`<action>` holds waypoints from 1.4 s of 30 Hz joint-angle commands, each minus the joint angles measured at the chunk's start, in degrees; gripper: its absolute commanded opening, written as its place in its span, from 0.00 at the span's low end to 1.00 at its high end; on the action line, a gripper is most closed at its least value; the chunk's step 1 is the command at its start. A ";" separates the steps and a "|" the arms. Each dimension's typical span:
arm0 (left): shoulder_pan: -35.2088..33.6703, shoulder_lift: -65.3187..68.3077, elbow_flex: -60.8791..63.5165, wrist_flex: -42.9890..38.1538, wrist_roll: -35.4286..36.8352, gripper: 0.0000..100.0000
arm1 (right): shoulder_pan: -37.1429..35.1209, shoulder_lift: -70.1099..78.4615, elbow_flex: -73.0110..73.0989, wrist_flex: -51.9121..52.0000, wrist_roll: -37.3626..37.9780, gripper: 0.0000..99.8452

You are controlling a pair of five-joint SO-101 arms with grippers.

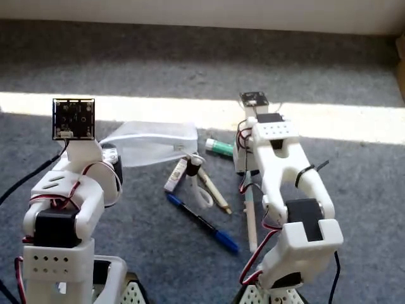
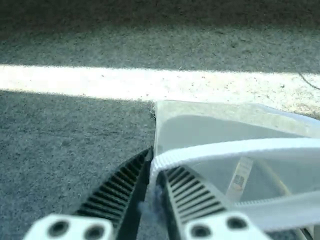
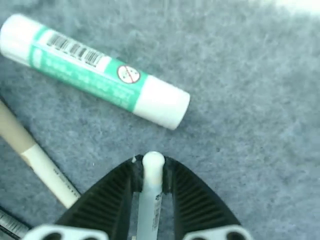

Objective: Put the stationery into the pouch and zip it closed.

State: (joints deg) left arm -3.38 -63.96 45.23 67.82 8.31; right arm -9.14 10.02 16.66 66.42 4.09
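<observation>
Grey carpet table (image 1: 190, 63) | glue stick (image 3: 95, 70), barcoded green label, 3 o'clock of pouch (image 1: 149, 149) | left hand (image 2: 152, 160) pinches pouch rim | right hand (image 3: 152, 167) clamps white pen (image 3: 149, 205)

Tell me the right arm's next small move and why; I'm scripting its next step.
Probably lift the slim white pen and carry it to the translucent pouch: the right gripper is shut on the pen, and the left gripper pinches the pouch's white zipper edge, its mouth seemingly open.
</observation>
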 commanded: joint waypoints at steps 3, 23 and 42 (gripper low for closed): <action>-0.66 -0.13 0.13 -0.79 0.62 0.01 | 0.48 -1.80 -3.56 1.27 -0.62 0.01; -0.66 -0.04 0.13 -0.79 0.62 0.01 | -0.57 -33.98 15.52 -5.76 -0.88 0.01; -0.66 -0.13 0.13 -0.79 0.62 0.01 | -2.77 -58.42 23.69 -7.96 -10.37 0.01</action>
State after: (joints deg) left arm -3.38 -63.96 45.23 67.82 8.31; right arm -11.60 -43.34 39.96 60.88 -3.30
